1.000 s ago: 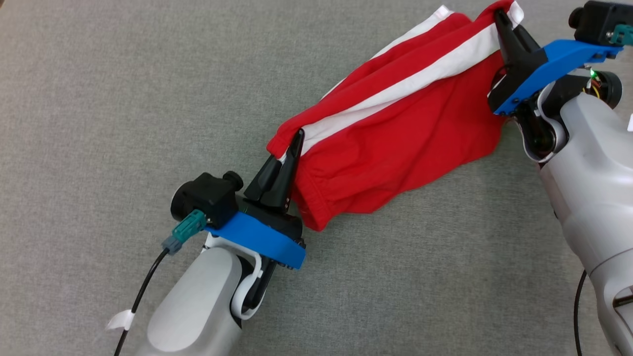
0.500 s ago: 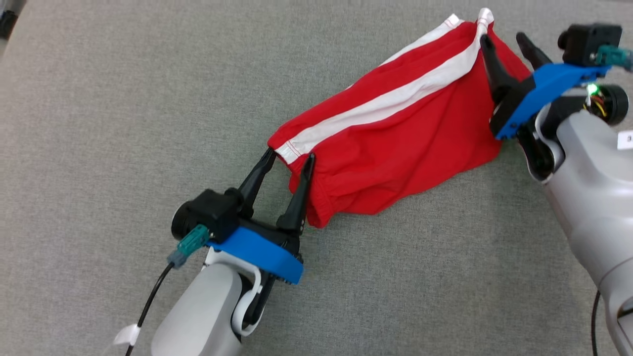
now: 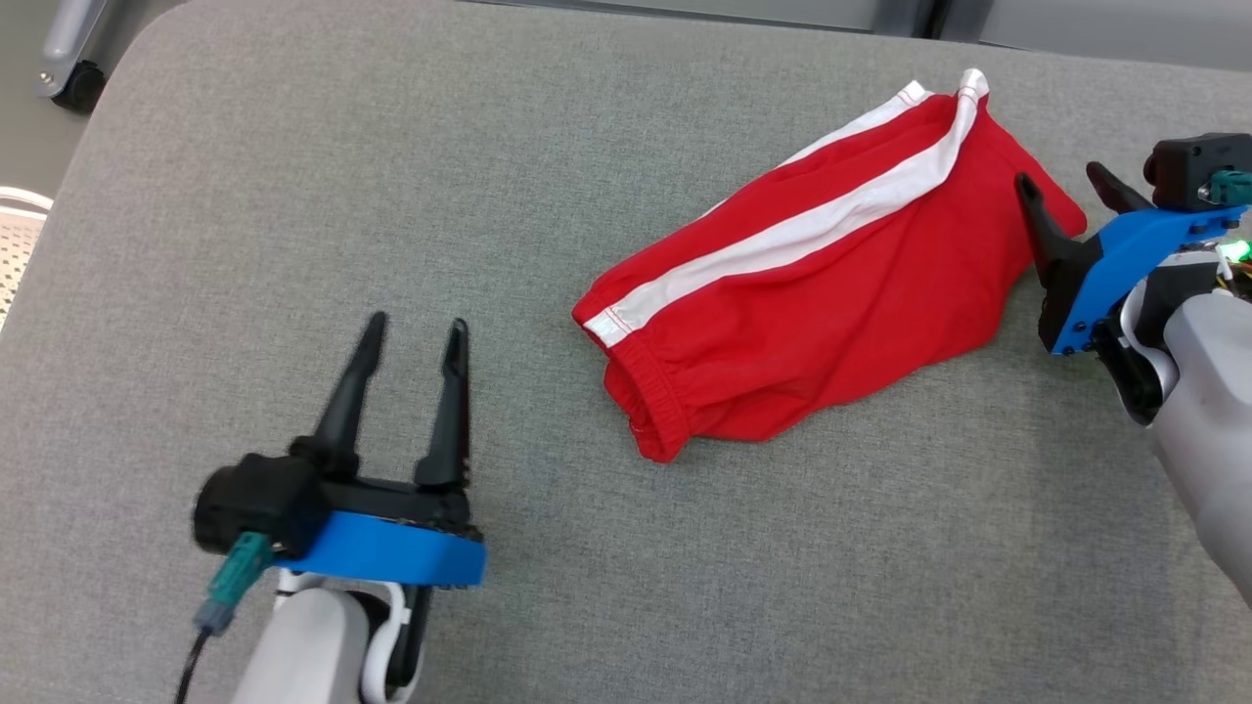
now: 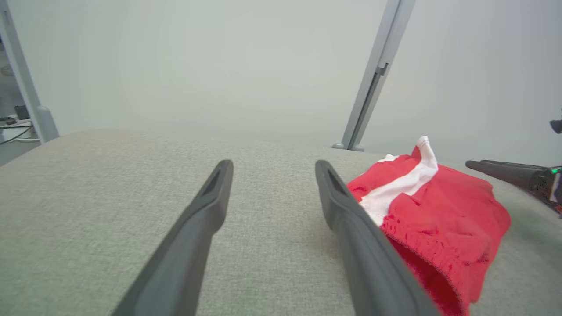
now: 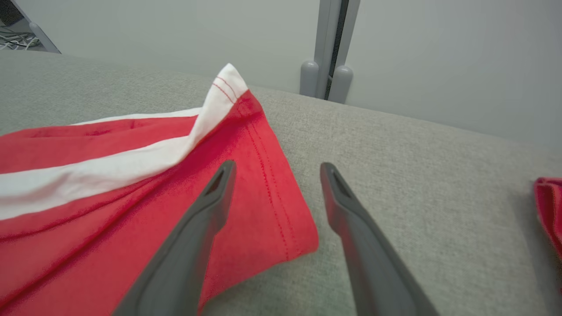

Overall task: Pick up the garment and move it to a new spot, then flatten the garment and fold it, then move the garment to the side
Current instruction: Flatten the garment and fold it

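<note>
On the surface (image 3: pixel 293 196), garment (image 3: pixel 812 303) lies bunched, perhaps doubled; left end effector (image 3: pixel 417 323) and right end effector (image 3: pixel 1058 176) gape empty: pinch corners, pull flat.

Grey fabric surface (image 3: pixel 293 196), red white-striped garment (image 3: pixel 831 293) lying on it

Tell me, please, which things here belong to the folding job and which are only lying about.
Job: red garment with white stripes; grey padded table under it; left jaws and right jaws, both open.
Lying about: castor wheel beyond the table corner; grey post behind the table; another red thing, cut off by the picture's edge.
</note>
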